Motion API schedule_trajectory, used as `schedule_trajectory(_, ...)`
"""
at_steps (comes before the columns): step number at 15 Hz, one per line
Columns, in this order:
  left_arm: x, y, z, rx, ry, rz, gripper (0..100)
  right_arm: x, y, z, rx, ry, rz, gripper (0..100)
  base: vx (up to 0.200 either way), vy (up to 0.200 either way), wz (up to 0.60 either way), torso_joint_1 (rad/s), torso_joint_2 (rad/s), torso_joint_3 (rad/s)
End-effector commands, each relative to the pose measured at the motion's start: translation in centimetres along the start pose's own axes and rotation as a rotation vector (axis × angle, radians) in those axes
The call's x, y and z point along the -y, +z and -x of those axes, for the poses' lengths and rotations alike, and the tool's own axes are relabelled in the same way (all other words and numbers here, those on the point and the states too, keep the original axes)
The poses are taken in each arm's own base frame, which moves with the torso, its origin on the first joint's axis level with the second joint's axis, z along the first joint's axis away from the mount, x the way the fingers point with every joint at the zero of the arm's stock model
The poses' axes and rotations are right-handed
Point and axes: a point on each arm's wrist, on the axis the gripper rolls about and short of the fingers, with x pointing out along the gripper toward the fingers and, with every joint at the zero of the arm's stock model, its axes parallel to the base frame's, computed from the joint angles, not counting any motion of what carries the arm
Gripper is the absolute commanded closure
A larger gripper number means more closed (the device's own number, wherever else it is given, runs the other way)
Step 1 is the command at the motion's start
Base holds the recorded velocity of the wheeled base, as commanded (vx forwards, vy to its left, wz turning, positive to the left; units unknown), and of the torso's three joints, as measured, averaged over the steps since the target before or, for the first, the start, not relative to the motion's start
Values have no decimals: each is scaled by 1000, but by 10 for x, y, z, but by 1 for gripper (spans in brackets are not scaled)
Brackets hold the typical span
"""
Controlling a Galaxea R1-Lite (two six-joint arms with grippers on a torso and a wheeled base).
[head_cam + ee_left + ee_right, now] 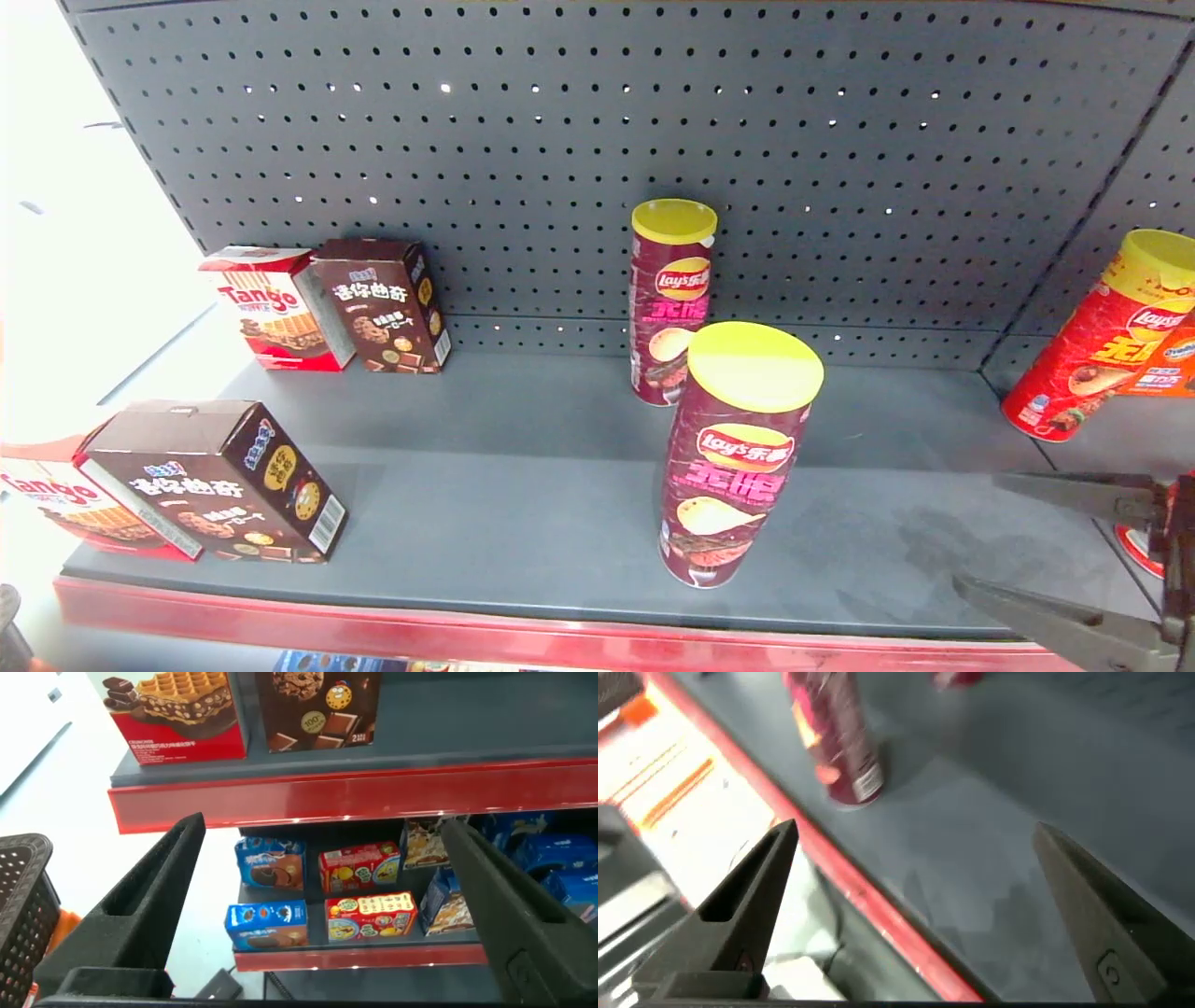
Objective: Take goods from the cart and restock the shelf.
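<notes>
Two maroon chip cans with yellow lids stand upright on the grey shelf (523, 523): one near the front (733, 457), one by the back wall (668, 299). The front can also shows in the right wrist view as a blurred maroon can (836, 742). My right gripper (980, 537) is open at the shelf's right front, empty, to the right of the front can; its fingers (738, 905) spread wide over the shelf's red front edge (878, 905). My left gripper (322, 831) is open and empty, below the shelf's red front lip (355, 798), facing the lower shelves.
Wafer and cookie boxes stand at the back left (327, 303) and front left (201, 481) of the shelf. A red chip can (1102, 336) stands in the bay to the right. Lower shelves hold small snack boxes (360, 891). A black mesh basket (23, 905) is beside the left gripper.
</notes>
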Motion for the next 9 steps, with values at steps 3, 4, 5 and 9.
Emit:
schedule_trajectory(3, 0, 0, 0, -3, 0, 0, 0, 5, -3, -35, -116, 1, -16, 0, 0, 0, 0, 0, 0, 0)
schedule_trajectory(4, 0, 0, 0, -3, 0, 0, 0, 4, 0, -39, -118, 11, -13, 0, 0, 0, 0, 0, 0, 0)
schedule_trajectory(5, 0, 0, 0, -3, 0, 0, 0, 3, 1, -43, -122, 23, -9, 0, 0, 0, 0, 0, 0, 0)
schedule_trajectory(9, 0, 0, 0, -3, -2, 0, 0, -3, 17, -70, -132, 66, 14, 0, 0, 0, 0, 0, 0, 0)
